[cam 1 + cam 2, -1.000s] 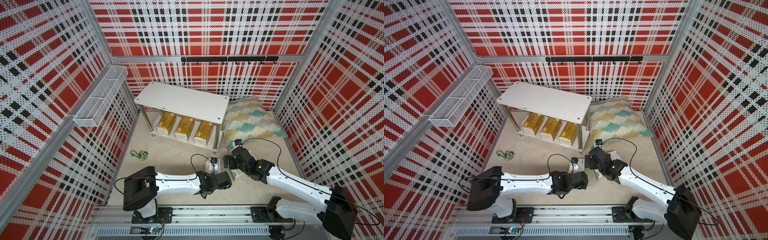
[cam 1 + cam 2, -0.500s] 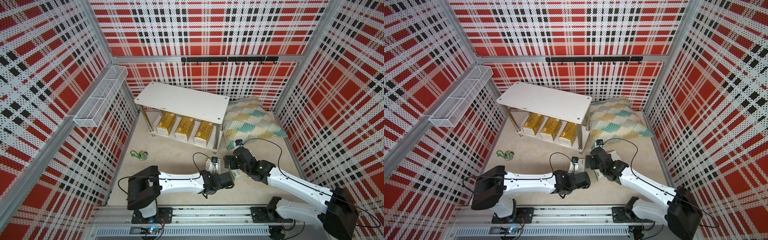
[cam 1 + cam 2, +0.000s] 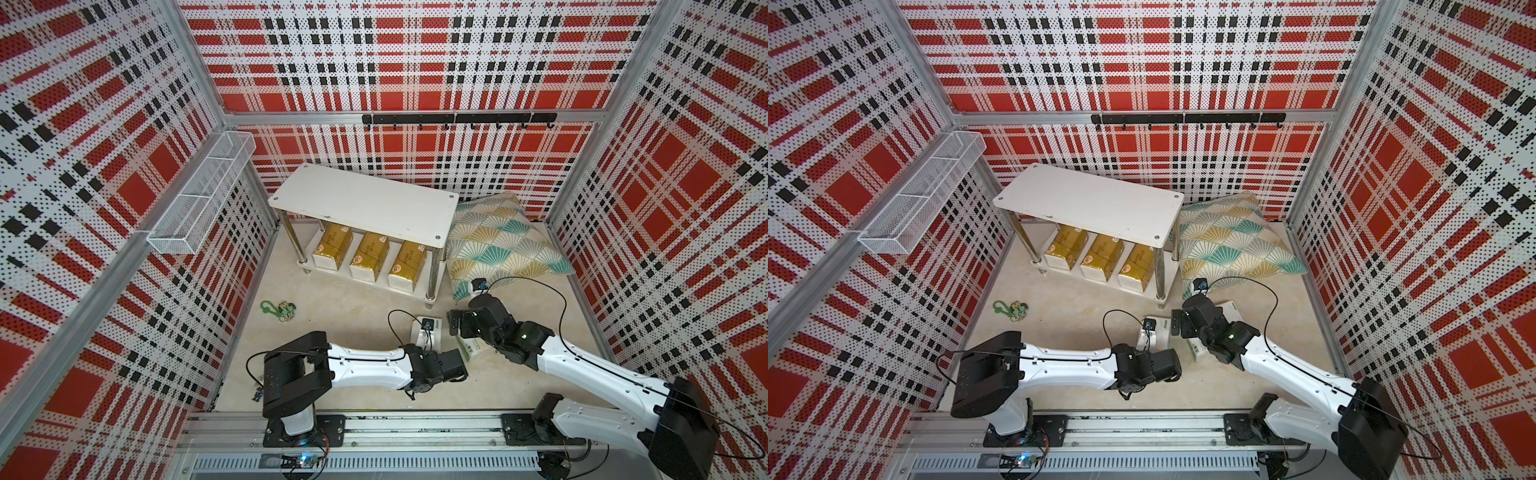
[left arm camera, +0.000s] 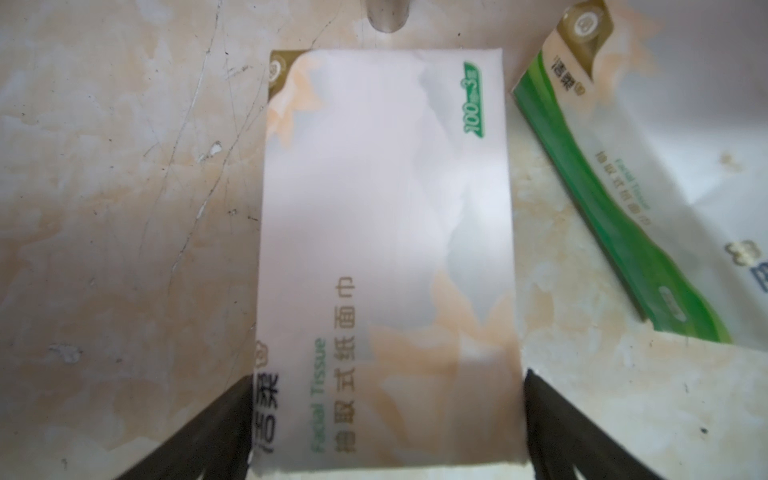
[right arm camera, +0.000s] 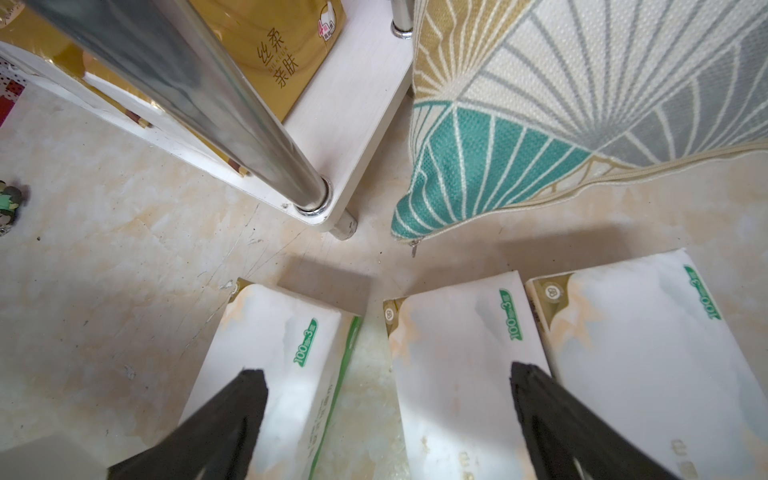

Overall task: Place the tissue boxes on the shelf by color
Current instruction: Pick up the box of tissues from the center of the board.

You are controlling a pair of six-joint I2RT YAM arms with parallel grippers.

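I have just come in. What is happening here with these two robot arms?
Two arms are sorting tissue packs onto the low white two-tier shelf with chrome legs. Three shiny gold packs lie on its lower board; three white packs with green edging lie on the beige floor. The left gripper, open, straddles one white pack; the right gripper hangs open above them.
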